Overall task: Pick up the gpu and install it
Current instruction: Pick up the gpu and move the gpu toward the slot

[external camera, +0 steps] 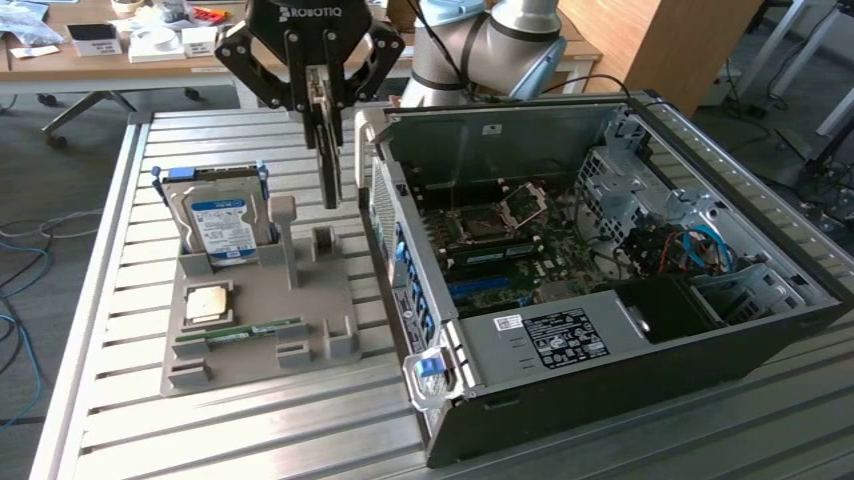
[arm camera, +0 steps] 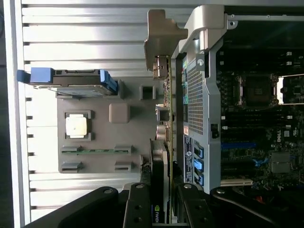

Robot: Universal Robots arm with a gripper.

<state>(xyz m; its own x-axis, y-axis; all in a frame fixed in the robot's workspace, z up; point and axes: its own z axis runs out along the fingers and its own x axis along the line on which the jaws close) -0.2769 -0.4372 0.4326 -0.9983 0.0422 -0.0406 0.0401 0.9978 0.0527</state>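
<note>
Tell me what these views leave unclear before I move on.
- Thin dark gpu card with silvery bracket: edge-on in the exterior view, so its connector edge cannot be made out.
- Where the jaws of the black gripper meet the card: in the wrist view, hidden by the gripper's own links.
- Motherboard slots in the black computer case: too small to tell which are free.

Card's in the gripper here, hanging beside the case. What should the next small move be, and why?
Probably carry the card sideways toward the exterior view's right, over the open case. The gripper is shut on its upper edge; it hangs upright, apparently lifted off the grey tray, but outside the case wall, with the motherboard on the far side.
</note>
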